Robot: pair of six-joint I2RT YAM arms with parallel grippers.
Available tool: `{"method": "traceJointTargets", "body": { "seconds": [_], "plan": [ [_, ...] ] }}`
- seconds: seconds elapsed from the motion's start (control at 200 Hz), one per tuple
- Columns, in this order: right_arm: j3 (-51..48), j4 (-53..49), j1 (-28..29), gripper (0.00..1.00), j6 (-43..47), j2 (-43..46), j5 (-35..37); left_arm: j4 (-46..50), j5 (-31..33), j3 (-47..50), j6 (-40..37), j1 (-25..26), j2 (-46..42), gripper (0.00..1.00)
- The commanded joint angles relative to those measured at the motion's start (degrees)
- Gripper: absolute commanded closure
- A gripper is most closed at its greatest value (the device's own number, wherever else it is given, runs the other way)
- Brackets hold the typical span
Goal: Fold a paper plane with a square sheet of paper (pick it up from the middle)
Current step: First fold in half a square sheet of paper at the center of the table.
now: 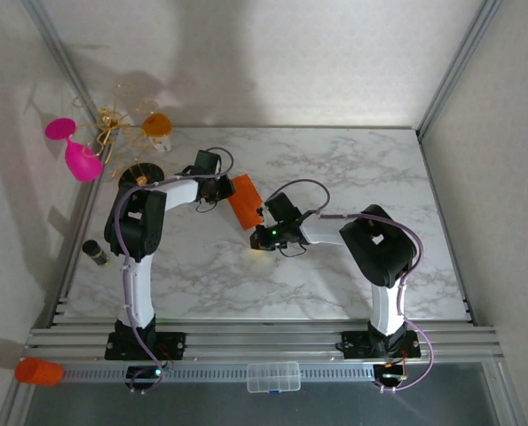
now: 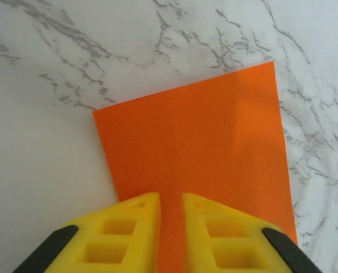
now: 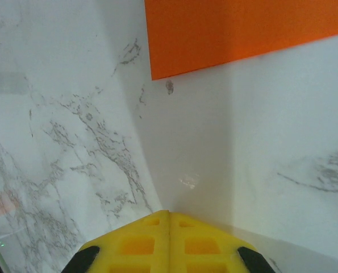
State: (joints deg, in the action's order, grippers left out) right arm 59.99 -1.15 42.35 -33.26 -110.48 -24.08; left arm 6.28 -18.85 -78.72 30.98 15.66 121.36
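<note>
The square sheet of paper point(image 1: 245, 201) is a bright orange rectangle lying on the marble table point(image 1: 352, 169) between the two arms. In the left wrist view the paper point(image 2: 197, 136) spreads out ahead of my left gripper point(image 2: 170, 197). Its yellow fingers point(image 2: 137, 224) sit over the paper's near edge, a narrow gap apart, and orange shows through the gap. My left gripper point(image 1: 221, 188) is at the paper's left end. My right gripper point(image 1: 262, 238) is just below the paper's lower end. Seen from the wrist, my right gripper point(image 3: 170, 214) is shut with nothing in it, its tips low over bare marble, and a paper corner point(image 3: 225, 34) lies ahead.
Off the table's back left lie a pink goblet point(image 1: 77, 151), a small orange cup point(image 1: 157, 124) and tangled wire point(image 1: 113, 120). A black cylinder point(image 1: 95, 255) lies at the left edge. An orange cylinder point(image 1: 38, 371) and a clear box point(image 1: 273, 376) sit on the front rail.
</note>
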Motion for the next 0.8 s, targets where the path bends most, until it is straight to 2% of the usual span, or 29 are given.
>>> {"method": "traceJointTargets", "body": {
  "seconds": [0.0,0.16,0.466,0.796],
  "plan": [
    [-0.61,-6.76,0.13,1.0,-0.14,2.4,-1.16,4.18,-0.79,0.57,-1.54,0.79,0.79,0.82],
    [2.91,-4.99,-0.31,1.0,-0.31,3.82,0.09,3.64,-1.96,6.61,-0.4,3.92,-1.8,0.82],
    [2.86,-1.93,-2.27,1.0,-2.33,1.48,1.68,-2.0,-4.05,18.49,7.83,10.79,-9.13,0.82],
    [1.35,-6.5,-2.27,1.0,-0.52,-1.94,4.32,-1.88,-3.67,16.22,6.15,11.54,-10.41,0.81]
  ]
}}
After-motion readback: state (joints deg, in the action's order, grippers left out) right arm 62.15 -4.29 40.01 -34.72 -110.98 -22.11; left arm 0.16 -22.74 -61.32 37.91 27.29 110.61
